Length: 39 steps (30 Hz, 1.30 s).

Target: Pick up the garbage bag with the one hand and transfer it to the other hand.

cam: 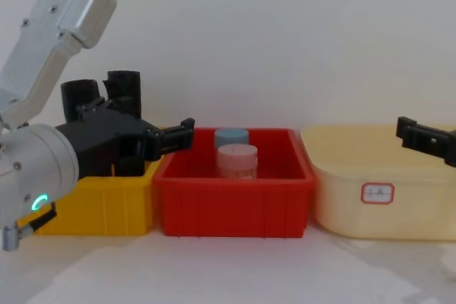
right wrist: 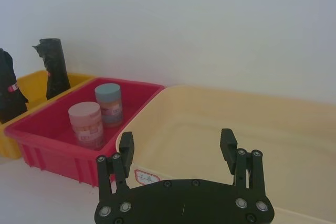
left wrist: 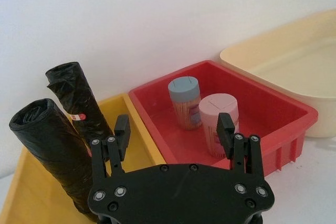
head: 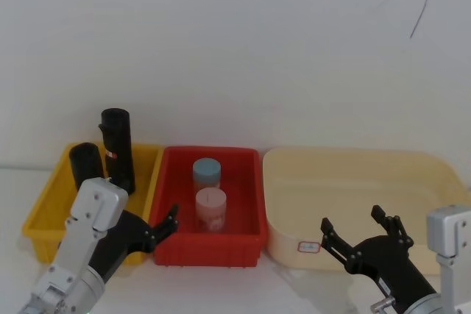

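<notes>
Three containers sit in a row on the white worktop (head: 221, 284) by the wall: a yellow bin (head: 44, 211) on the left, a red bin (head: 213, 251) in the middle and a cream tub (head: 287, 233) on the right. The garbage bag (left wrist: 50, 150), a thick black roll, stands upright in the yellow bin toward its left side. A second black roll (left wrist: 73, 95) with a ragged top stands just beside it, farther back and to its right. The left hand (left wrist: 174, 125) hovers low at the near right corner of the yellow bin. Its fingers are spread wide with nothing between them, the tips reaching toward the red bin, and the bag sits ungripped just beyond it. A green ring glows on that arm's silver wrist (cam: 35, 169). In the red bin a blue-lidded jar (head: 207, 170) stands behind a pink-lidded jar (head: 210, 207). The right hand (right wrist: 177, 142) hangs over the near edge of the cream tub, fingers likewise wide apart and empty, well away from the bag.
</notes>
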Each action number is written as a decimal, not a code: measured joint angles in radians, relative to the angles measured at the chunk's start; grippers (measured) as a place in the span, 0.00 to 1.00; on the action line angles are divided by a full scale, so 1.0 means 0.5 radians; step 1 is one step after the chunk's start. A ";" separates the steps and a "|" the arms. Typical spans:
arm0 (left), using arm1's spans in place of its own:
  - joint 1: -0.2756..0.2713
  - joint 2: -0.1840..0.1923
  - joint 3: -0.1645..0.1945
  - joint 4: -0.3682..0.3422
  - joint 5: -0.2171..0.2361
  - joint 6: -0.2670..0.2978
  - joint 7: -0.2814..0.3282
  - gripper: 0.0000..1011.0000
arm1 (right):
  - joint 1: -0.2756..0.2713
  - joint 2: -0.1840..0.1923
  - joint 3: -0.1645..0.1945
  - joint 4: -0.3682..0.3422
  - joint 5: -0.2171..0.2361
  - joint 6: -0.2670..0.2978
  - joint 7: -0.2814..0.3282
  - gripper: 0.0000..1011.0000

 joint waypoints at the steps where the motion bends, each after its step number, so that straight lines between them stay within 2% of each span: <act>1: 0.000 0.000 0.000 0.000 0.000 0.000 0.000 0.99 | 0.000 0.000 0.000 0.000 0.000 0.000 0.000 0.99; 39: 0.010 -0.003 -0.003 -0.006 0.013 0.000 0.010 0.99 | 0.000 0.000 0.000 0.000 0.000 0.000 0.000 0.99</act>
